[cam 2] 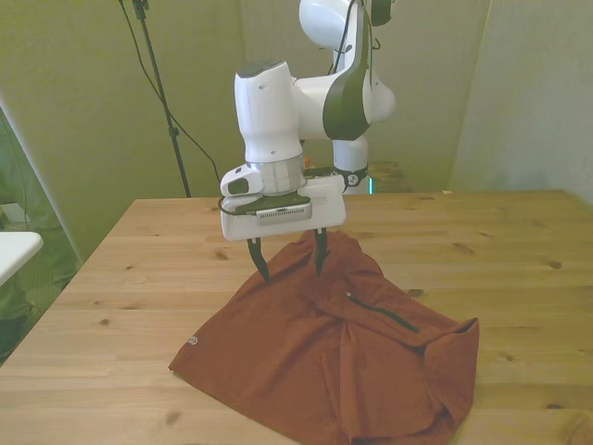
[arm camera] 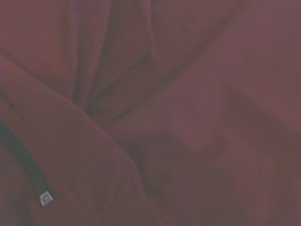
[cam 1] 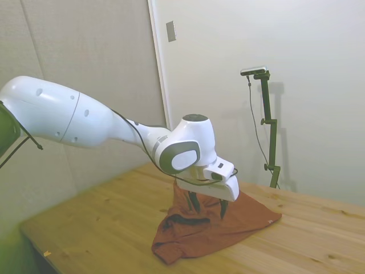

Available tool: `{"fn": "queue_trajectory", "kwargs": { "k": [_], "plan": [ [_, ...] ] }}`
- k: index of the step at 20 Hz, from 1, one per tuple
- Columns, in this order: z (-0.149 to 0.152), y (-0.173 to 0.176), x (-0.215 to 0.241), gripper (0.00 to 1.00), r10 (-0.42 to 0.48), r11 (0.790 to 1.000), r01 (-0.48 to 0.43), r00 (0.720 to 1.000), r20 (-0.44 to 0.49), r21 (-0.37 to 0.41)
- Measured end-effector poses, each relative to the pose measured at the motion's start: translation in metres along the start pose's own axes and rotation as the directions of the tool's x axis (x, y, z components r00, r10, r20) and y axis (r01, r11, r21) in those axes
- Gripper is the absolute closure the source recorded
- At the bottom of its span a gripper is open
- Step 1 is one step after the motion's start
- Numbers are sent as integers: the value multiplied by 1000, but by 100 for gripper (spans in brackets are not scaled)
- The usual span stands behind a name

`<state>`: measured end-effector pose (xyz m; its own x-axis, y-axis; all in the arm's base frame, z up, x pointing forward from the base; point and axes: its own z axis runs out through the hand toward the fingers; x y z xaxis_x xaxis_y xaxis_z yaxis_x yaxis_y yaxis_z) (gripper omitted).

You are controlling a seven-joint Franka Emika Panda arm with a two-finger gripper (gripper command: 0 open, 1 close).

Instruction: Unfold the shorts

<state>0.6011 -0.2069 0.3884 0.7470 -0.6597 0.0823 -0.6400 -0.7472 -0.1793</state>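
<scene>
The rust-orange shorts (cam 2: 315,352) lie crumpled on the wooden table (cam 2: 519,260), with a dark zipper (cam 2: 382,313) running across the middle folds. My gripper (cam 2: 291,264) hangs just above their far edge, its two dark fingers spread wide, so it is open. The fabric rises in a small peak up against the finger (cam 2: 320,252) on the front view's right. In the side view the shorts (cam 1: 228,225) bunch up under the gripper (cam 1: 209,206). The wrist view is filled with blurred folds of the shorts (arm camera: 188,117) and a dark zipper strip (arm camera: 23,165).
The table's near edge is out of sight in the front view. A white object (cam 2: 14,250) stands off the table at the front view's left. Bare wood (cam 1: 102,222) surrounds the garment on all sides.
</scene>
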Motion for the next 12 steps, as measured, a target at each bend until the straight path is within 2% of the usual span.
{"fn": "queue_trajectory", "kwargs": {
  "k": [10, 11, 12],
  "plan": [
    [15, -22, -5, 0, -36, 999, 36, 998, 59, 3],
    [16, -22, -6, 100, -37, 999, 37, 997, 62, 3],
    [19, -23, -6, 100, -37, 999, 37, 997, 66, 1]
  ]
}}
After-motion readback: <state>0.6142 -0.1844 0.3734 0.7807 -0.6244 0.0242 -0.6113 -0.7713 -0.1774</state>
